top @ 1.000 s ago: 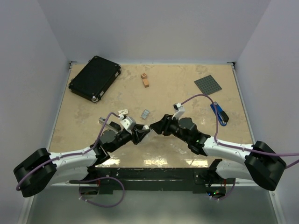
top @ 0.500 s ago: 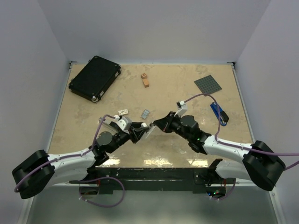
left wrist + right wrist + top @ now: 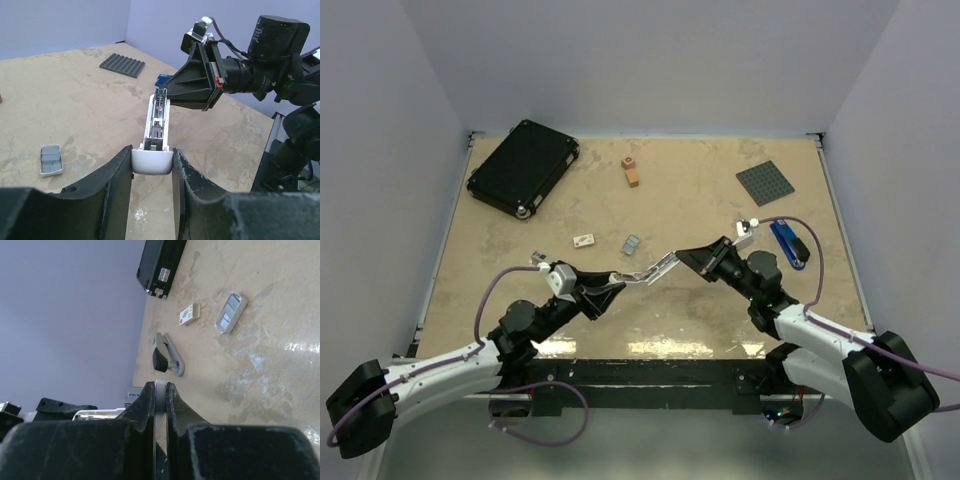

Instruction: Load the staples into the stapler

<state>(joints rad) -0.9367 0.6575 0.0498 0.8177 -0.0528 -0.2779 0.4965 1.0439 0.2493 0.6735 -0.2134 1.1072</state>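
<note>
The stapler (image 3: 648, 270) is opened out into a long thin silver-white bar and held above the table between both grippers. My left gripper (image 3: 610, 287) is shut on its white rear end (image 3: 152, 162). The open staple channel (image 3: 159, 112) faces up. My right gripper (image 3: 682, 258) is shut on the far thin end, seen edge-on in the right wrist view (image 3: 160, 385). The staples (image 3: 632, 243), a small grey block, lie on the table just behind the stapler. They also show in the left wrist view (image 3: 50, 160) and the right wrist view (image 3: 230, 313).
A white card (image 3: 584, 239) lies left of the staples. A black case (image 3: 523, 167) sits at the back left. Wooden blocks (image 3: 631, 170) lie at the back centre. A grey baseplate (image 3: 766, 183) and a blue stapler (image 3: 790, 243) are on the right.
The two grippers, close together a second ago, have drawn apart. The left moved back towards its base and the right moved right. The stapler now stretches out between them.
</note>
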